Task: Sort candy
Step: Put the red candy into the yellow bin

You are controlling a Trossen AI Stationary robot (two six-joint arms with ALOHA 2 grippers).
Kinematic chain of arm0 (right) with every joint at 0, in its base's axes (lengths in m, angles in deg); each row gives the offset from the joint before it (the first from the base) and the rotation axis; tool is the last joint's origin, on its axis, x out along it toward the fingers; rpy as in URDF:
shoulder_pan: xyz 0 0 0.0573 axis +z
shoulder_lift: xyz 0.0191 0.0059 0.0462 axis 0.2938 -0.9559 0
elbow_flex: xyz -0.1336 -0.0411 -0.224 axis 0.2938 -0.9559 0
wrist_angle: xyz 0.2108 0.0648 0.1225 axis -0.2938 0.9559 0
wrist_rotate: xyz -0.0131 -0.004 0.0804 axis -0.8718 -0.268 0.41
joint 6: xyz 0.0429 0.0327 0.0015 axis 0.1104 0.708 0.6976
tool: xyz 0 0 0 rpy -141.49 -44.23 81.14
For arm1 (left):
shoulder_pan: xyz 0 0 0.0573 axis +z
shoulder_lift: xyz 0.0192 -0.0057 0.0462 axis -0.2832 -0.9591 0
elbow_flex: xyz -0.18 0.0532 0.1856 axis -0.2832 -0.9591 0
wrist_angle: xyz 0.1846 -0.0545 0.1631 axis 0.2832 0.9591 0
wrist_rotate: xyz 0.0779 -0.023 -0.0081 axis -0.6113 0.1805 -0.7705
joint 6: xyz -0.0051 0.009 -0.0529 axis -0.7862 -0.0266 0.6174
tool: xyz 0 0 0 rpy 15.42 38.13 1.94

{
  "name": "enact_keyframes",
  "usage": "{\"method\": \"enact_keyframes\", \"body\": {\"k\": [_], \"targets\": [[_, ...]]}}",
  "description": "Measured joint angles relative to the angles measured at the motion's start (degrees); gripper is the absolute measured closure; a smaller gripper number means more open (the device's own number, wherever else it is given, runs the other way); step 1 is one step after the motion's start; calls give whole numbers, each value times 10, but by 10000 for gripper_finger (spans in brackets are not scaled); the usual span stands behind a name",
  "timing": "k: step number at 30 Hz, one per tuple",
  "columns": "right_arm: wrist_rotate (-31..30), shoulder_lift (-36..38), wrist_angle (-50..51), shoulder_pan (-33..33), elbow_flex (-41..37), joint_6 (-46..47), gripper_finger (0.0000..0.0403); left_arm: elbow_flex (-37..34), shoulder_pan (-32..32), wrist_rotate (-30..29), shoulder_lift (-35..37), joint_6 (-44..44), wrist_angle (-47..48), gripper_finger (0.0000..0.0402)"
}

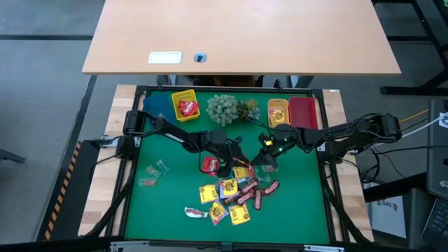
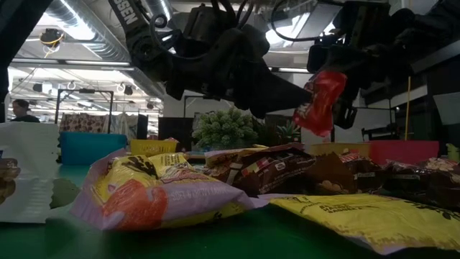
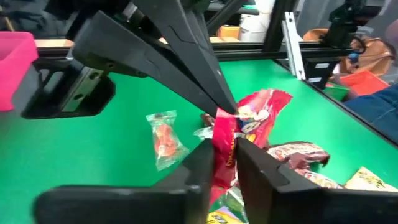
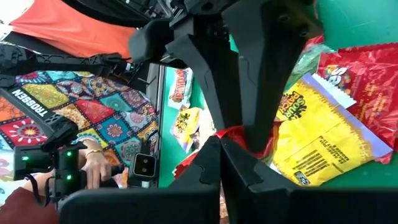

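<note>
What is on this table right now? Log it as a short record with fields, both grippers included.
left gripper: shut on a red packet, above the green table
right gripper: shut, red wrapper at its tips; whether it is gripped cannot be told
candy pile: yellow, red and dark packets heaped near the table's front
stray sweets: clear wrappers, left of the pile
bins: blue, yellow with red packets inside, orange, red, along the back
plant: between the yellow and orange bins

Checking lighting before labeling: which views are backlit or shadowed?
Low view: bright ceiling lights behind turn both arms into silhouettes; the red packet stays readable. High view: even light, faint shadows on the green mat. Wrist views: no glare.
</note>
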Motion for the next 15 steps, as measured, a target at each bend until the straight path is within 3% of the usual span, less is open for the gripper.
{"method": "enact_keyframes", "body": {"k": [4, 9, 15], "targets": [[0, 0, 1, 0, 0, 3, 399, 0, 1, -1, 0, 2, 0, 394], [3, 0, 3, 0, 0, 15, 379, 0, 1, -3, 0, 5, 0, 396], [8, 0, 2, 0, 0, 14, 302, 0, 9, -2, 0, 19, 0, 400]]}}
